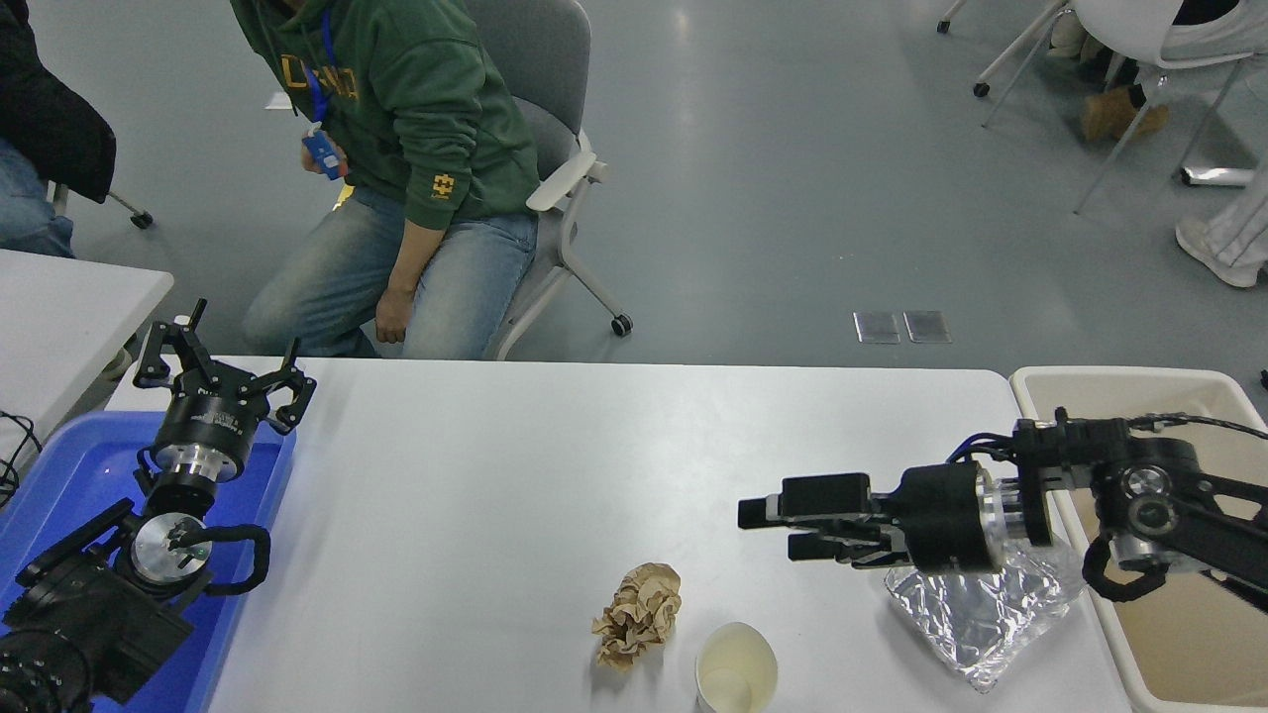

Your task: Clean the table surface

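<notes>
The white table surface carries a crumpled brown paper ball, a white paper cup at the front edge and a crinkled silver foil bag at the right. My right gripper is open and empty. It is held well above the table and points left, just left of the foil bag and up and to the right of the paper ball and cup; its wrist hides the bag's top. My left gripper is open and parked over the blue tray at the lower left.
A blue plastic tray sits at the table's left end. A beige bin stands off the right end. A seated person in a green hoodie is at the far side. A smaller white table is at the far left.
</notes>
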### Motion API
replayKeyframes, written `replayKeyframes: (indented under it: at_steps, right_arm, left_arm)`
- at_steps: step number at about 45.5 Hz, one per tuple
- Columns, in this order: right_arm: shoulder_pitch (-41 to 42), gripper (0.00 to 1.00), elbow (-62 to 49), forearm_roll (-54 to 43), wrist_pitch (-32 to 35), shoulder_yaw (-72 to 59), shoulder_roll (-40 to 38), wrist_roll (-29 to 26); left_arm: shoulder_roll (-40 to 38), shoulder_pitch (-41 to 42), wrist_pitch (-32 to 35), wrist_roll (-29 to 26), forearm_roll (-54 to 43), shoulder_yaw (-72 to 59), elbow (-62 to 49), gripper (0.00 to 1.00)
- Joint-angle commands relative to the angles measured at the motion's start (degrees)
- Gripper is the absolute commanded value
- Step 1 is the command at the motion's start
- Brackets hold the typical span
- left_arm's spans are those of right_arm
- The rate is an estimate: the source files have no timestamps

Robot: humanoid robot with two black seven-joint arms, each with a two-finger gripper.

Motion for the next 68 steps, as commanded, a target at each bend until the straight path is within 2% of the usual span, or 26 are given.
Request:
replayKeyframes:
  at_steps: [1,18,28,48,60,68]
  right_arm:
    - [1.0,0.98,1.8,2.1,-0.2,-4.8,2.8,-17.0]
    - [-2.7,0.98,1.3,0.1,-0.4,-6.0,5.1,-18.4]
    - [-3.8,0.98,-4.0,0.8,-0.7,-1.5,7.6,-18.3]
    - [-6.9,0.98,-3.7,0.7,-2.2,-0.8,10.2,-18.7]
    - [-7.2,0.98,-4.0,0.7,-4.9,-0.7,12.0,-24.0]
    - [-7.4,0.98,-4.0,0.8,-4.9,-1.0,12.2,-24.4]
  left_arm:
    - [0.1,0.0,0.0,0.0,0.0,0.0,0.0,1.0]
    - [0.0,0.0,0.0,0.0,0.0,0.0,0.0,1.0]
    - [0.0,0.0,0.0,0.0,0.0,0.0,0.0,1.0]
    - [0.0,0.0,0.0,0.0,0.0,0.0,0.0,1.0]
    - [0.0,0.0,0.0,0.0,0.0,0.0,0.0,1.0]
    - [0.0,0.0,0.0,0.0,0.0,0.0,0.0,1.0]
